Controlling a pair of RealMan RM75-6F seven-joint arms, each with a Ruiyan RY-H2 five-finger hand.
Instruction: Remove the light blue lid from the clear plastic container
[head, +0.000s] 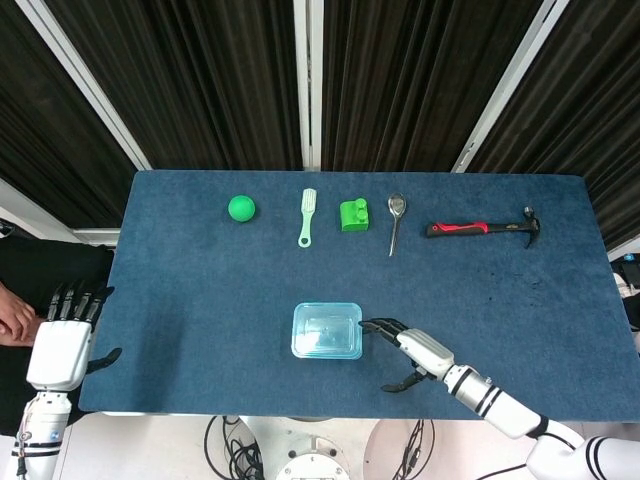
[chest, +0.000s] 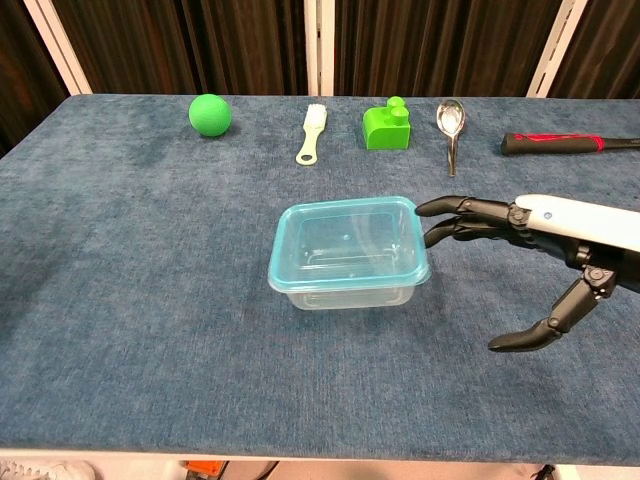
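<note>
A clear plastic container (chest: 350, 298) with its light blue lid (chest: 345, 249) on top stands upright on the blue table, front of centre; the head view shows the lid (head: 327, 331) near the table's front edge. My right hand (chest: 520, 240) lies just right of it, fingertips (chest: 432, 211) against the lid's right rim, thumb spread wide below, holding nothing. The head view has the same right hand (head: 408, 351) beside the box. My left hand (head: 62, 335) hangs off the table's left edge, fingers apart and empty.
Along the back stand a green ball (chest: 210, 114), a pale green brush (chest: 313, 133), a green brick (chest: 386, 127), a spoon (chest: 450, 120) and a red-handled hammer (chest: 560, 143). The table's front edge (head: 300, 410) runs close in front of the container.
</note>
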